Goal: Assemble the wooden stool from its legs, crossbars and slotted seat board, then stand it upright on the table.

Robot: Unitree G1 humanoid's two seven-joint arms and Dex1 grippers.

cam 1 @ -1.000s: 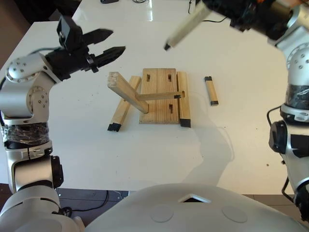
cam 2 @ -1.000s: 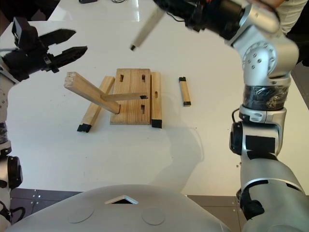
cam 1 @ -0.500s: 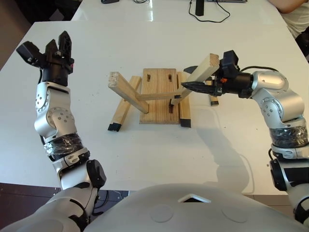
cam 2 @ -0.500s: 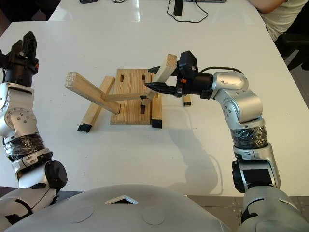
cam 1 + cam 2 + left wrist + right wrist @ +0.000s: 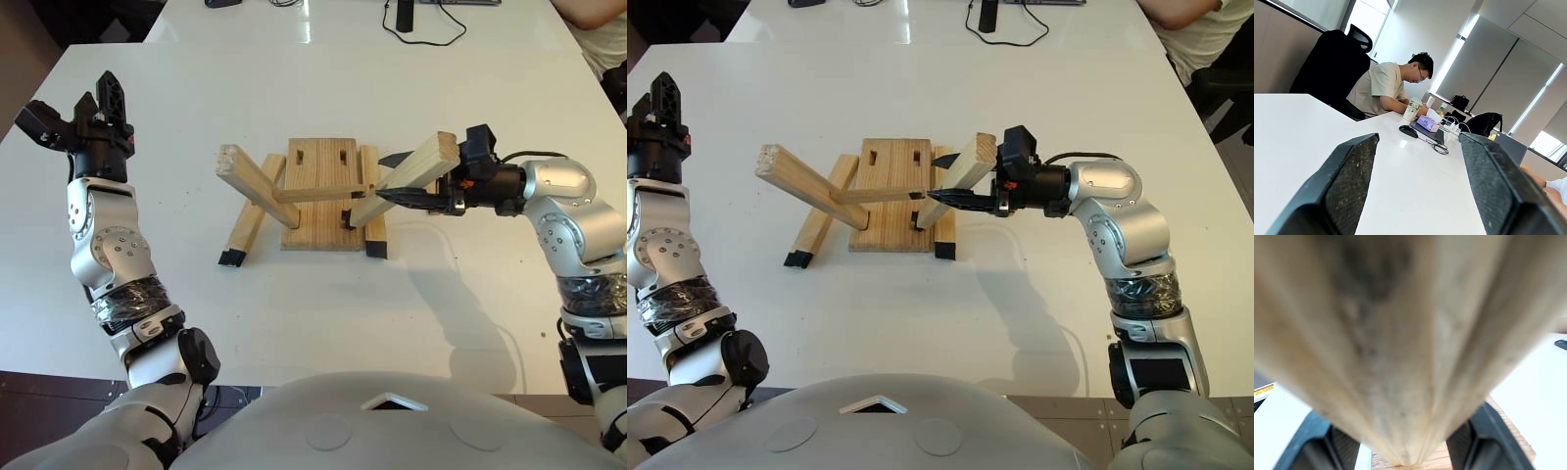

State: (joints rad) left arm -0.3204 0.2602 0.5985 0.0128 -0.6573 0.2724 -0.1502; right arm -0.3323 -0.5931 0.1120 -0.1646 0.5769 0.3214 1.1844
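The slotted seat board (image 5: 318, 166) lies flat mid-table. On its left a wooden leg (image 5: 257, 184) stands tilted, with a thin crossbar (image 5: 323, 192) running from it across the board. One leg (image 5: 247, 220) lies flat left of the board, another (image 5: 373, 223) along its right edge. My right gripper (image 5: 397, 178) is shut on a further leg (image 5: 411, 172), held slanted with its lower end on the board's near right slot; that leg (image 5: 1400, 333) looms between the dark fingers (image 5: 1308, 450). My left gripper (image 5: 73, 103) is raised at the far left, open and holding nothing (image 5: 1418, 186).
The white table (image 5: 294, 313) has bare room in front of and beside the board. A black device with cables (image 5: 404, 15) and a mouse (image 5: 221, 3) lie at the far edge. A person sits at the far right corner.
My right gripper brought its leg down from high at the back onto the seat board. My left gripper drew away from the tilted leg to the far left and turned upward.
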